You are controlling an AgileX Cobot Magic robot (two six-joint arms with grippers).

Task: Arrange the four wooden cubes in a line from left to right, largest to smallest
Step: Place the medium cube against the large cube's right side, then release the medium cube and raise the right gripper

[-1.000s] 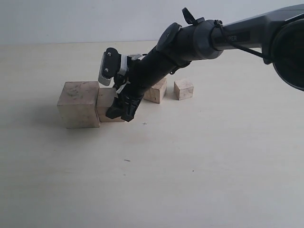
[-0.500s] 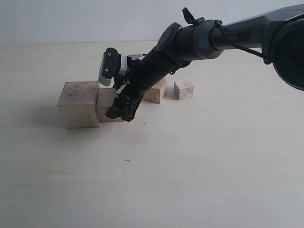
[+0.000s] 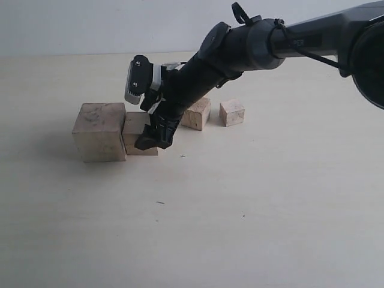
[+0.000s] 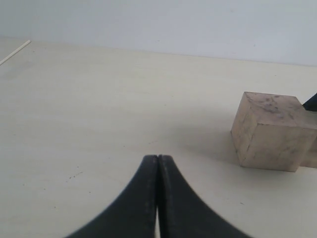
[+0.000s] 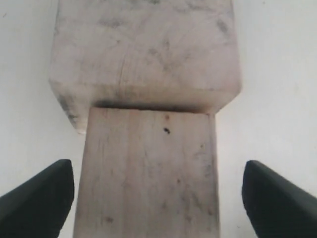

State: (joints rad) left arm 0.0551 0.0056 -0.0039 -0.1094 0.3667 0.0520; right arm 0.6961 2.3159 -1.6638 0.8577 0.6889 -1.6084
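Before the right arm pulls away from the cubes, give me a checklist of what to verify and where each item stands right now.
1. The right gripper stands open, with gaps either side of the second cube: ok.
2. The second cube sits flush against the largest cube: ok.
3. Sizes run largest to smallest, left to right in the exterior view, ending with the third cube and the smallest cube: ok.
4. All four form one straight row: not ok; the third cube and smallest cube sit farther back, across a gap.
5. The left gripper is shut and apart from the largest cube: ok.
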